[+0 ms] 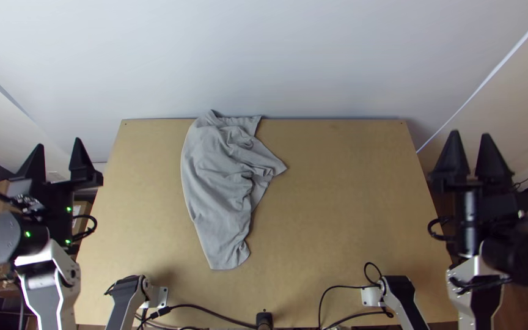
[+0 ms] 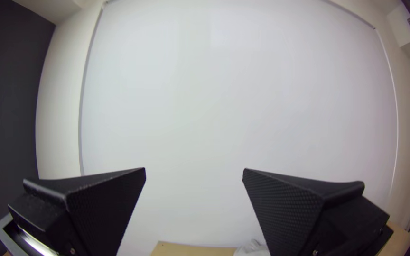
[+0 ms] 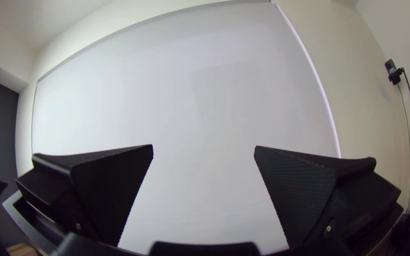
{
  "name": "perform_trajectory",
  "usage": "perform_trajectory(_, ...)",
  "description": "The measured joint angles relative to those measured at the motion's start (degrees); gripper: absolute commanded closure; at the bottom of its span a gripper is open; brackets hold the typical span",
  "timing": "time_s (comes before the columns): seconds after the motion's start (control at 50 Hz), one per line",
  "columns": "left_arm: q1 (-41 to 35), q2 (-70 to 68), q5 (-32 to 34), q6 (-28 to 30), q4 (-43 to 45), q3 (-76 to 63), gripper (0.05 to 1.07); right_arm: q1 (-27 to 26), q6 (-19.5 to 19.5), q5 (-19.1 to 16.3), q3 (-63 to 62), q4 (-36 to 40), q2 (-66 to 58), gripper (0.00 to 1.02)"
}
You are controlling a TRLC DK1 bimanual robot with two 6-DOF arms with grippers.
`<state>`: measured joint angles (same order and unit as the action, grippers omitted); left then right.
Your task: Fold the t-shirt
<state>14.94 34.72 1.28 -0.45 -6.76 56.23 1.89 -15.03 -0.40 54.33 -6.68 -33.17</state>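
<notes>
The light wooden table (image 1: 349,232) is biggest. On it, left of its 12-to-6 line for the most part, the grey t-shirt (image 1: 215,171) lies rumpled, its narrow end towards 6 o'clock. Beyond the table's edges, the left gripper (image 1: 59,142) at 10 o'clock and right gripper (image 1: 470,133) at 2 stand wide apart, holding nothing.

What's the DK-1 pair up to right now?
Nothing is being handled at the moment. The grey t-shirt lies bunched and wrinkled on the left part of the wooden table, not folded into any neat shape. The left gripper is off by the table's left side and the right gripper off by its right side, both with fingers apart and holding nothing. The fold still has to be done.
</notes>
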Motion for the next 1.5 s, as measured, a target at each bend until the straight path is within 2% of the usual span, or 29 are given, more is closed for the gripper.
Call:
perform_trajectory(0.24,-5.1,12.7,0.0,-0.2,-14.7,17.3,0.09,4.5,0.6,0.0,16.8,11.5,-12.5,0.04)
perform_trajectory(0.36,-8.6,18.5,0.0,-1.6,-24.9,26.8,0.09,7.1,0.6,0.0,24.0,19.2,-18.6,0.04)
perform_trajectory(0.52,-13.7,25.4,0.0,-4.6,-37.9,37.1,0.09,8.7,0.3,0.0,30.9,25.2,-26.5,0.04)
perform_trajectory(0.78,-32.3,29.0,0.2,-6.7,-58.2,38.0,0.09,10.5,-4.1,0.2,34.3,35.9,-33.3,0.04)
perform_trajectory(0.98,-40.0,29.2,0.2,-6.7,-60.3,27.1,0.09,11.8,-10.3,0.4,32.0,41.4,-34.9,0.04)
perform_trajectory(1.26,-52.1,32.7,0.1,-7.2,-61.2,12.1,0.09,11.9,-15.1,0.4,21.8,43.7,-34.9,0.04)
perform_trajectory(1.5,-63.7,33.7,0.2,-9.3,-47.8,-0.8,0.11,10.3,-16.1,0.5,17.8,43.7,-34.6,0.04)
